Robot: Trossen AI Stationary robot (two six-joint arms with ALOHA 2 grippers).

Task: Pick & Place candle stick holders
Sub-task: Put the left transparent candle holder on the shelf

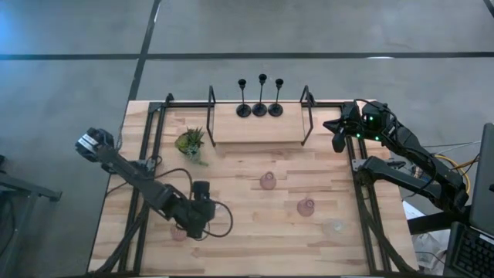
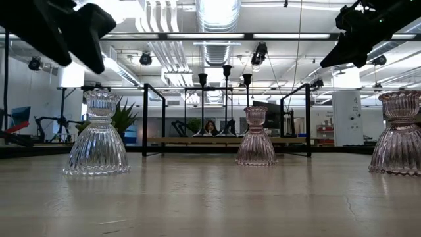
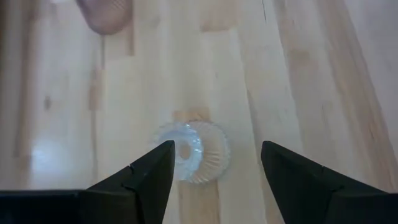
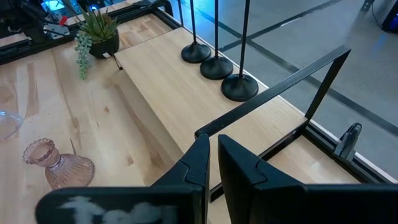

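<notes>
A clear glass candle stick holder (image 3: pixel 191 151) stands upright on the desk (image 1: pixel 247 247) near the front left corner, directly below the left gripper (image 3: pixel 214 174). In the left wrist view its ribbed round rim lies between the two dark fingers (image 3: pixel 149 180), which are spread wide on either side and touch nothing; the gripper hangs above the holder with nothing in its grasp. In the low view this holder (image 2: pixel 99 135) stands at the left, on its flared ribbed base.

Three pink glass holders are on the desk: one (image 1: pixel 268 181) near the centre, one (image 1: pixel 306 206) to its right and nearer the front, and one (image 1: pixel 179 232) at the front left beside the left gripper, partly hidden by the arm. A second clear holder (image 1: pixel 334 227) stands near the front right.

Three black stemmed holders (image 1: pixel 261 108) stand in a row on the raised wooden shelf (image 1: pixel 255 127) at the back of the desk, their round bases close together.

The right gripper (image 4: pixel 212 158) is held to the right of the shelf, its fingers clenched together and empty.

A small green plant (image 1: pixel 190 142) stands on the desk left of the shelf.
</notes>
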